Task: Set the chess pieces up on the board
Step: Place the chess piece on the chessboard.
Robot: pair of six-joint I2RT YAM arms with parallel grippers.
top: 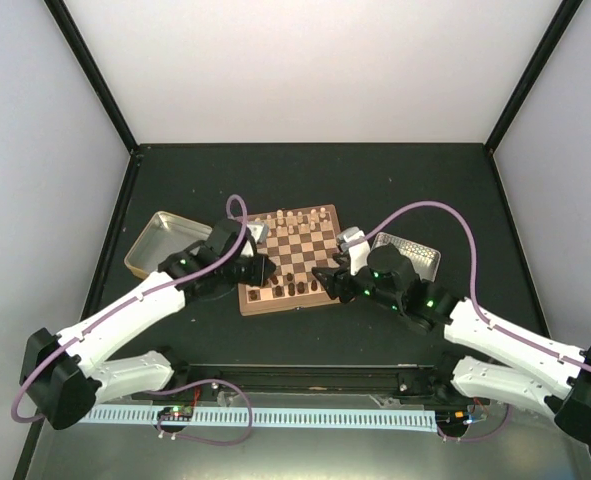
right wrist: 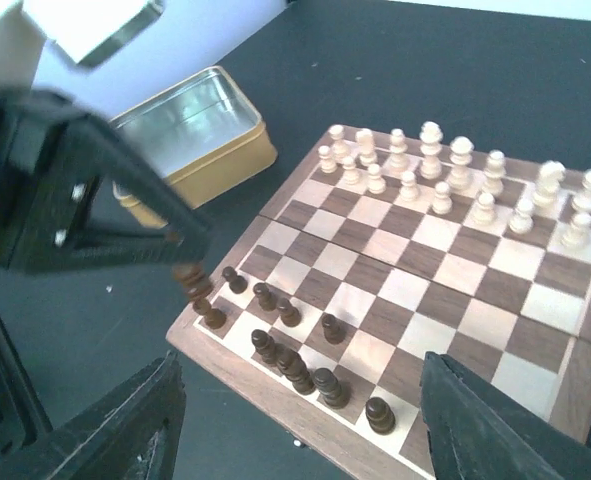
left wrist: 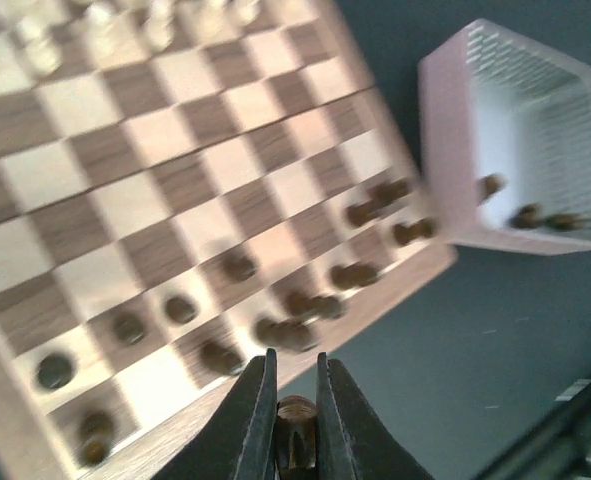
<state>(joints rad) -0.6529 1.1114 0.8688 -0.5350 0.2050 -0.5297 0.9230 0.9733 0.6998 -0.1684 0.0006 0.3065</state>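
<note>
The board (top: 297, 246) lies at the table's middle. Cream pieces (right wrist: 445, 180) stand in its two far rows. Several dark pieces (right wrist: 295, 350) stand unevenly along its near side. My left gripper (top: 265, 268) is shut on a dark brown piece (left wrist: 296, 445) and holds it over the board's near left edge; this piece also shows in the right wrist view (right wrist: 190, 280). My right gripper (top: 327, 278) is open and empty, hovering above the board's near right edge. Its fingers (right wrist: 125, 420) are spread wide over the dark pieces.
A yellow-rimmed metal tin (top: 165, 243) stands left of the board and looks empty in the right wrist view (right wrist: 195, 130). A pink-rimmed tray (top: 407, 255) stands right of the board, with a few dark pieces (left wrist: 535, 215) inside it.
</note>
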